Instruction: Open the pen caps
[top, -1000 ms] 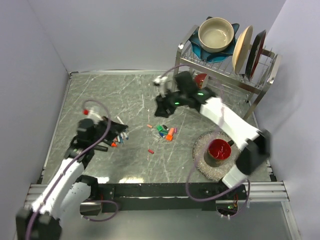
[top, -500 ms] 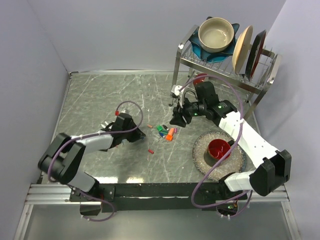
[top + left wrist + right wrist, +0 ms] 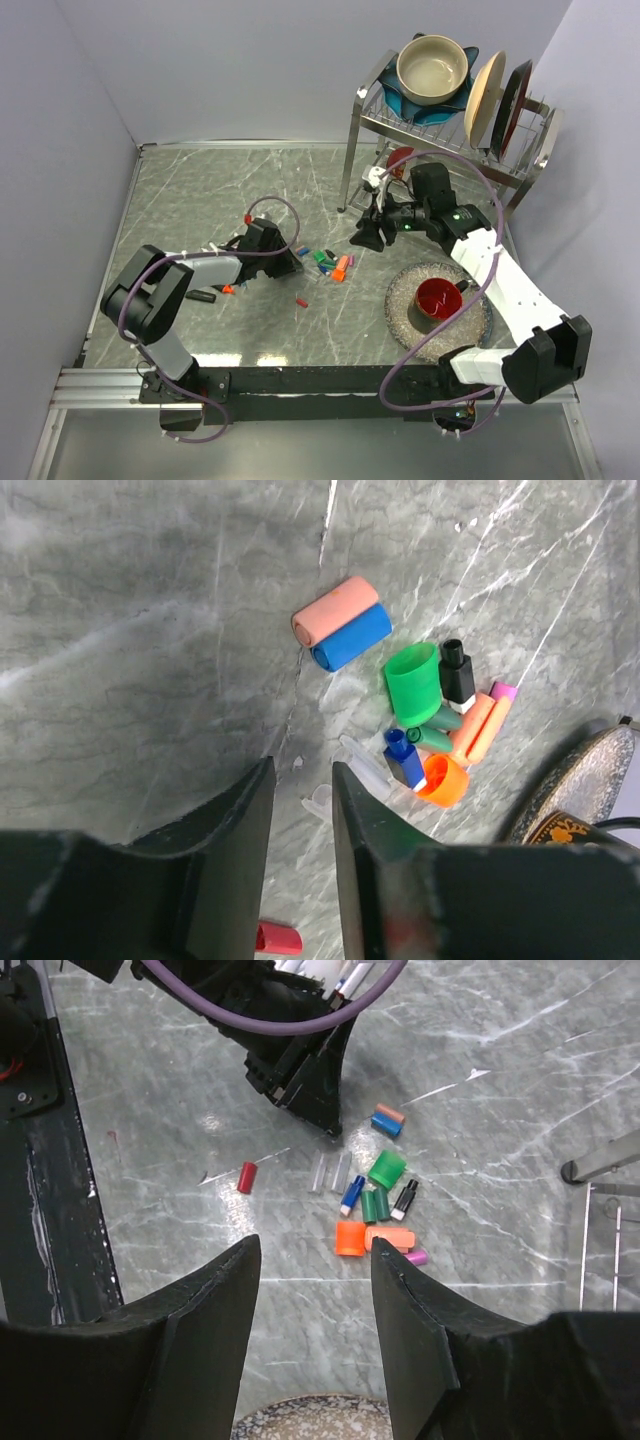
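Robot lab test cell, dressed as a kitchen counter.
Plain walls (image 3: 250,70) box in a marble-look table (image 3: 200,190); robot arms (image 3: 500,280) bolted to an aluminium rail (image 3: 105,385) at 6 o'clock; dish rack (image 3: 440,140) with bowl (image 3: 432,68) and plates (image 3: 487,98) at 1 o'clock.

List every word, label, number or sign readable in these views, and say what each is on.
No readable text in any view.
The pen caps show plain colours, no print.
A gold mark at the lower right of the left wrist view is too blurred to read.
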Robot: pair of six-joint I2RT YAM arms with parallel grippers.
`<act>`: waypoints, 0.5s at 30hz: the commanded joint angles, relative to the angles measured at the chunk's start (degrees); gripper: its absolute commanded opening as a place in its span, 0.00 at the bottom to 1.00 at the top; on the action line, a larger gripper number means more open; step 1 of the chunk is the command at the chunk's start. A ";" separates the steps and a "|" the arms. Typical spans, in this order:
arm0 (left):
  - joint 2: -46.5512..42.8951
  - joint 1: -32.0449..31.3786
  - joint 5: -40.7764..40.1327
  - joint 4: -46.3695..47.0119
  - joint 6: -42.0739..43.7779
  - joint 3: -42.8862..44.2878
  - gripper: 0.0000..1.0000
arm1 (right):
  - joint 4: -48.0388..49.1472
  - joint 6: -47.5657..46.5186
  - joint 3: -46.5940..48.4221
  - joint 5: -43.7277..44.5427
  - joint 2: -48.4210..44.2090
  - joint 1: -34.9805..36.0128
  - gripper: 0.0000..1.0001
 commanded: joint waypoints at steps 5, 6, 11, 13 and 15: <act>-10.85 -0.33 -4.16 0.42 5.11 -0.50 0.44 | 1.60 -2.71 -2.92 2.80 -7.57 -1.72 0.60; -12.26 -0.33 -4.42 0.42 5.63 -1.20 0.47 | 1.25 -3.41 -3.62 3.50 -8.36 -1.90 0.61; -24.12 -0.33 -6.52 -1.42 10.90 -2.53 0.66 | -0.77 -4.21 -3.63 6.66 -13.02 -4.62 0.65; -30.34 -0.33 -6.88 -2.30 15.20 -2.44 0.73 | -3.05 -3.86 -2.14 8.24 -13.99 -6.29 0.72; -34.58 -0.33 -7.23 -3.53 19.41 -2.00 0.84 | -2.89 -2.20 -1.52 13.24 -16.27 -6.91 1.00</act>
